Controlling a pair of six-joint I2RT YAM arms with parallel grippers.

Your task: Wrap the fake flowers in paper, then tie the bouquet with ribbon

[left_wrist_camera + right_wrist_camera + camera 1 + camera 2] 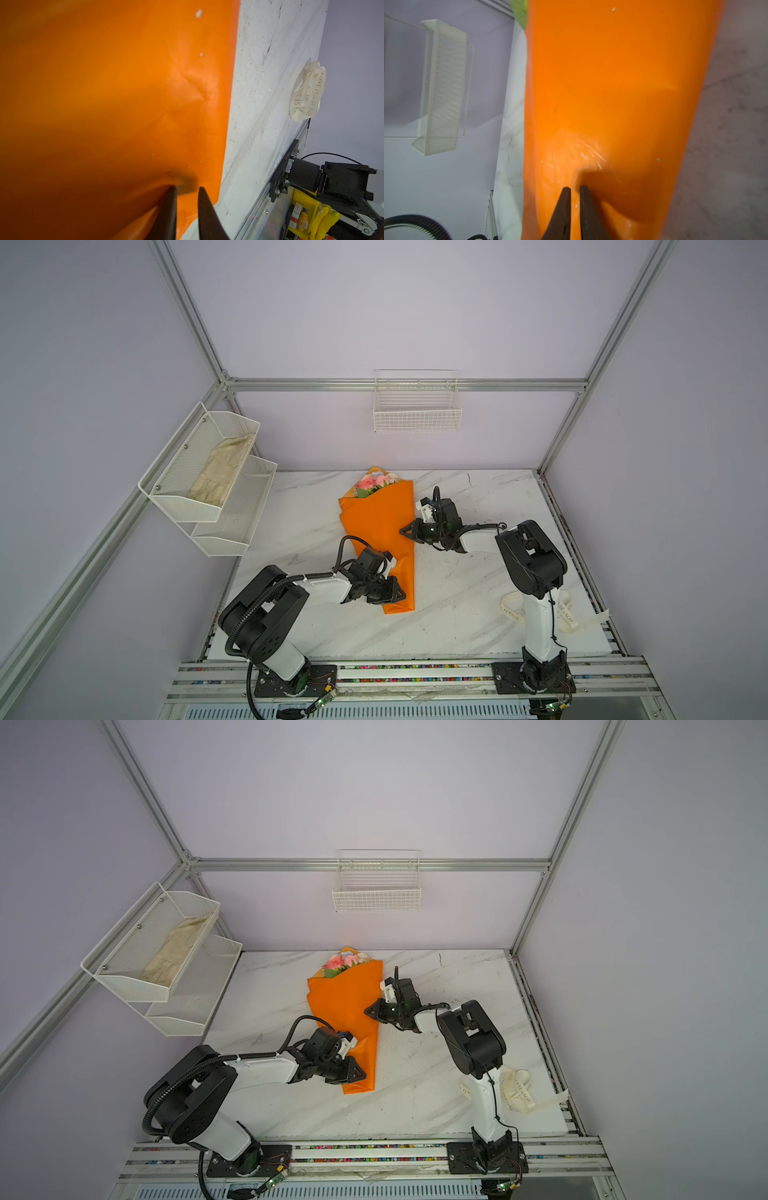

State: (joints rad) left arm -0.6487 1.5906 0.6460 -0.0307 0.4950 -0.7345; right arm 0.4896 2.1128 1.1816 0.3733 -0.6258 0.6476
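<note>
You have the bouquet of fake flowers (380,531) lying flat in the middle of the table (457,614); the pink and white flower heads (374,482) point to 12 o'clock and the thin tail points to 6 o'clock; the orange wrapping paper (124,93) is rolled round the stems, but nothing is tied round it yet. Your left gripper (401,596) comes in from 8 o'clock and sits on the thin low end; its fingers (170,207) are narrow, with a small gap between them over the paper. Your right gripper (403,531) comes in from 3 o'clock and meets the side edge of the cone, about half way up; its fingers (564,207) are almost together too, and they look to pinch the paper there. The cream ribbon (567,616) lies in a loose heap near 4 o'clock, close to the foot of the right arm and well apart from the bouquet; no gripper touches it. So I think you are at the step of holding the wrap shut; the tying has not begun. Next you will likely need the ribbon; the right side is nearer to it, so let go there gently and let the left fingers hold the cone, for shiny paper may spring open; then the ribbon must go under and round the thin end.
</note>
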